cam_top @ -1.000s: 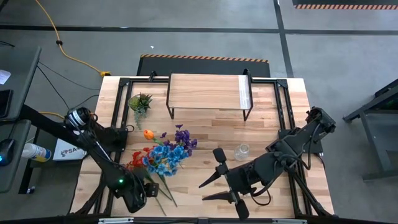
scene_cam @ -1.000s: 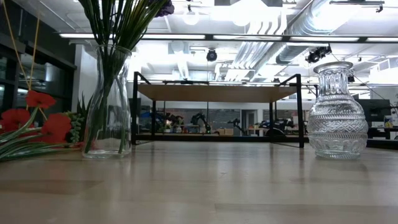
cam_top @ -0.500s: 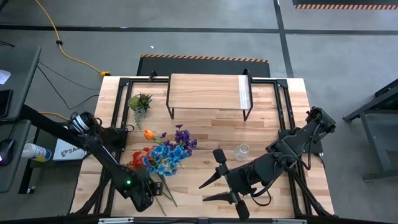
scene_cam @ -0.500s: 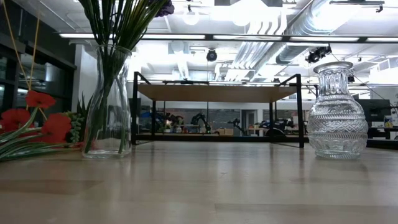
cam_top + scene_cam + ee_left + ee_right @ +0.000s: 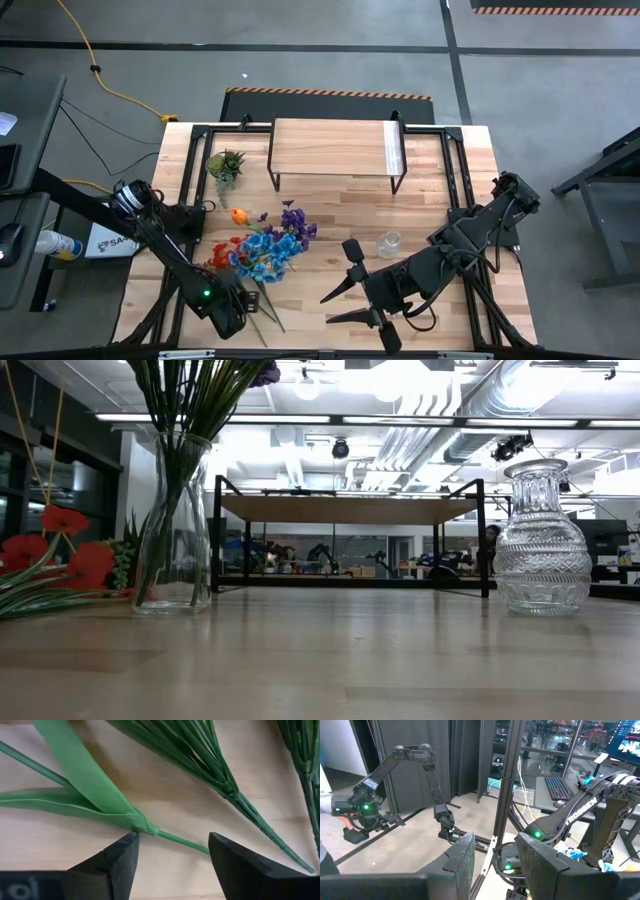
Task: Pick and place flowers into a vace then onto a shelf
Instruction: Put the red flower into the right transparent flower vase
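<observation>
Left gripper (image 5: 170, 862): we see it low at the table's near left, fingers spread apart either side of a thin green stem (image 5: 182, 842), not closed on it.
Right gripper (image 5: 342, 282): we see it near centre, fingers parted, holding nothing.
Flowers (image 5: 262, 248): we see them lying left of centre, with some stems standing in a clear vase (image 5: 175, 525).
Second glass vase (image 5: 389, 243): upright, just beside the right arm.
Shelf (image 5: 335, 148): at the far middle.
</observation>
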